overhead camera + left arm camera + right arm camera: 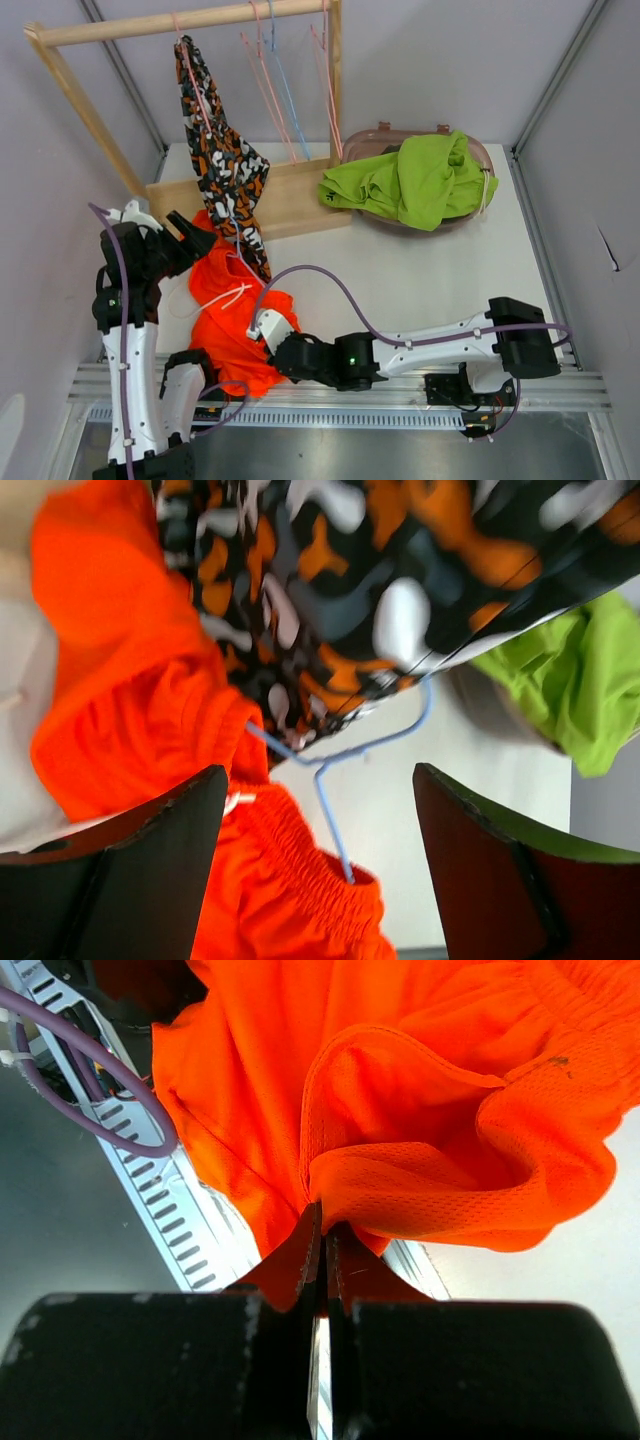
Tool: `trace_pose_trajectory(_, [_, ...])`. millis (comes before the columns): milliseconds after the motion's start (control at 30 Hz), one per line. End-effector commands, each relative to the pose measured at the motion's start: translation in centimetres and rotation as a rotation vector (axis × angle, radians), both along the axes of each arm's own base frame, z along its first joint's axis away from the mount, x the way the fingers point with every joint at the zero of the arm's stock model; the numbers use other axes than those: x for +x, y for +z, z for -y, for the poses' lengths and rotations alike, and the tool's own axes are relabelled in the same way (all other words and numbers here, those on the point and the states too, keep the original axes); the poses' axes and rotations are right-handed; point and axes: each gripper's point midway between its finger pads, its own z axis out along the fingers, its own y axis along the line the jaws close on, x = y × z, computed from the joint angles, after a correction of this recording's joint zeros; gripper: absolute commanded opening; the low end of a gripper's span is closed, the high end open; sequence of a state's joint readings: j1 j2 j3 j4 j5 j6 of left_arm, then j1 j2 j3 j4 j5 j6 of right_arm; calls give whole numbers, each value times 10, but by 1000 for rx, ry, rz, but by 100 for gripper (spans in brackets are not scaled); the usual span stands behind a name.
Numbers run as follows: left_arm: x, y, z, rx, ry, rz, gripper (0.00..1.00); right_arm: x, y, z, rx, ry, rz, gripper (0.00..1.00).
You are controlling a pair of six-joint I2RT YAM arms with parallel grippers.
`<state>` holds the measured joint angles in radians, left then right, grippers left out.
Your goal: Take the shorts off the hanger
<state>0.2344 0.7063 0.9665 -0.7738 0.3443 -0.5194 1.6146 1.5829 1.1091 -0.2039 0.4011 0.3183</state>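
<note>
The orange-black-white camouflage shorts [222,160] hang from a hanger on the wooden rod and fill the top of the left wrist view [380,570]. The bright orange shorts [228,315] lie bunched at the table's front left, with a blue wire hanger [335,780] still stuck in their waistband [300,870]. My left gripper [196,236] is open and empty just left of both pairs [320,850]. My right gripper [266,334] is shut on a fold of the orange shorts [420,1080], its fingertips pinched together [322,1235]. The lime green shorts [410,180] lie in a basket. The navy-black and dark olive pairs are out of view.
The wooden rack's base board [290,195] stands at the back left, its rod [190,22] above. Empty pink and blue hangers [275,90] dangle from the rod. A brown oval basket [480,155] sits at the back right. A slotted metal rail [400,385] runs along the front edge.
</note>
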Motion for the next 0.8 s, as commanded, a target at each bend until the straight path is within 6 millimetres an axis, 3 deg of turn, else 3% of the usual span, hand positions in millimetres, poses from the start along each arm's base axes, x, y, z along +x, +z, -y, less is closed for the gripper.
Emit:
trace_pose_trajectory(0, [-8,-9,14,-34,-59,23,80,-3,12,-16,69,-6,-32,0])
trace_pose_trajectory(200, [-20,-10,43,-148,-158,31,80,4,6,-32,58,11,-30,0])
trace_pose_trajectory(333, [-23,-17,50,-190,-164,18,79,9,9,-35,69,4,-34,0])
trace_pose_trajectory(567, [-29,-53,63,-237,-171,-15,77,27,13,-30,93,-38,-44,0])
trace_pose_trajectory(700, [-24,-73,77,-280,-176,-35,75,35,17,-28,116,-52,-57,0])
trace_pose_trajectory(733, [-20,-69,86,-288,-199,-12,75,39,18,-26,120,-59,-61,0])
trace_pose_trajectory(767, [-19,-77,83,-280,-179,-30,74,38,18,-26,122,-58,-62,0])
